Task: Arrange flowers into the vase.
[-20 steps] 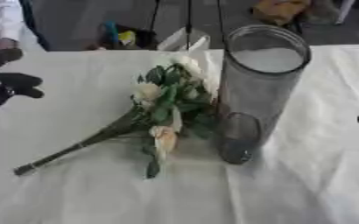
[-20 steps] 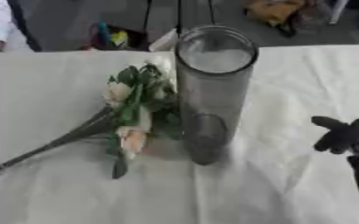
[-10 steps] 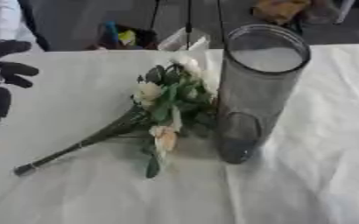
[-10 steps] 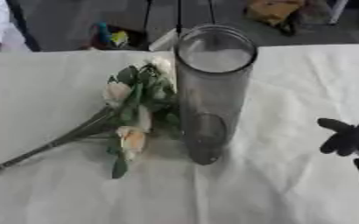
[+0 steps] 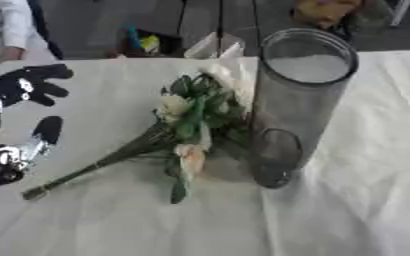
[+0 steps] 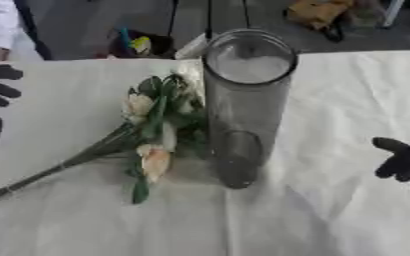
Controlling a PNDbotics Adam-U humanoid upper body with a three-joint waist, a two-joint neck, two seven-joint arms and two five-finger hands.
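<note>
In the left eye view, the left hand (image 5: 23, 86) is seen with spread fingers holding nothing; the bunch of cream flowers with green stems (image 5: 169, 132) lies on the white-clothed table (image 5: 348, 210) to their right, against the tall clear glass vase (image 5: 296, 102). In the right eye view, the right hand (image 6: 403, 160) is shown with relaxed fingers, the vase well to their left.

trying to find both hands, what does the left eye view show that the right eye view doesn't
Only the left eye view shows the left hand whole, open above the table's left side, with its thumb below. Only the right eye view shows the right hand, open near the right edge. Both share the upright clear vase on the white table and the flowers lying beside it, stems pointing lower left.
</note>
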